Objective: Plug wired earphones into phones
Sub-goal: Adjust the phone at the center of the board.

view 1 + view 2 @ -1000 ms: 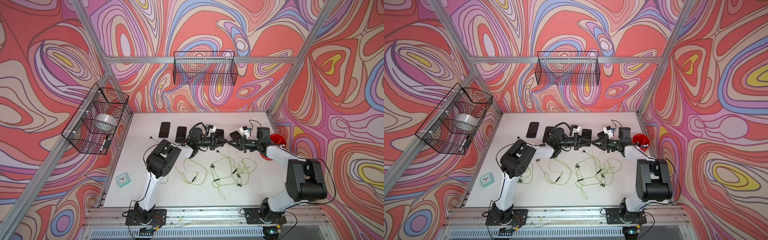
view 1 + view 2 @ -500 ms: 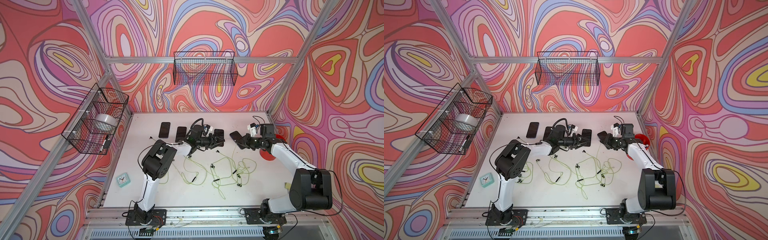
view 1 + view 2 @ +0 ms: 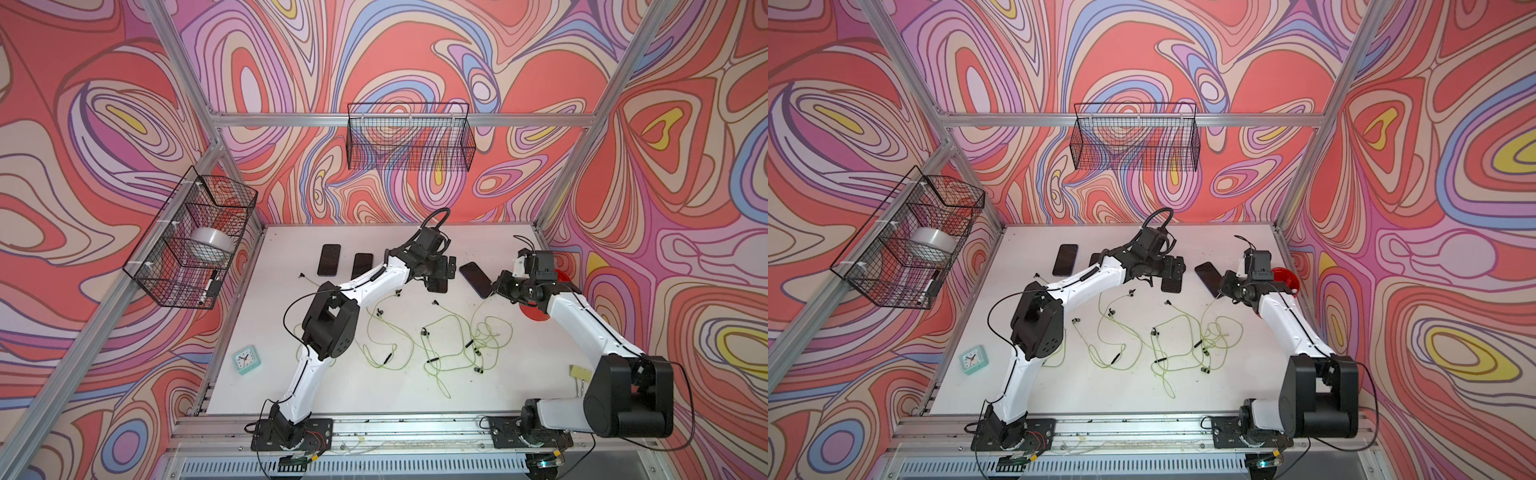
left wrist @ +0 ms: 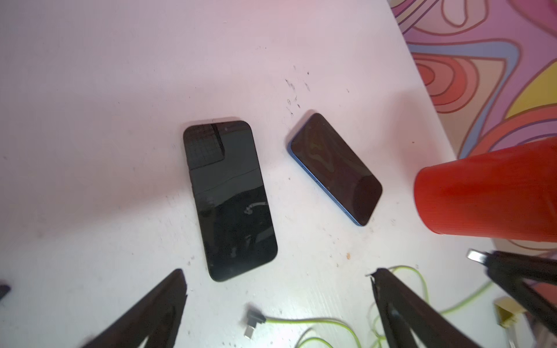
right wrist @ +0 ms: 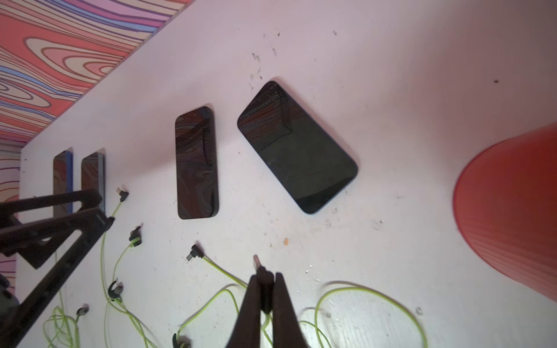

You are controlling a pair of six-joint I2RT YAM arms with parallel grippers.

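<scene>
Near a phone (image 5: 297, 147), right end effector (image 5: 267, 275) pinches a plug (image 5: 261, 267) (left end effector (image 4: 278, 272) spread).

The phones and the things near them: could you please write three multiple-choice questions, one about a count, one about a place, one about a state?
1. How many phones lie on the table?
A. four
B. two
C. six

2. Where on the table does the mint-green clock stand?
A. on top of a phone
B. at the far right corner
C. at the near left corner

3. What is the state of the right gripper?
A. open and empty
B. shut on an earphone plug
C. shut on a phone

Answers:
1 A: the right wrist view shows all four.
2 C: both top views show it there, by the edge.
3 B: its fingers pinch the plug, with the metal tip sticking out.
</scene>
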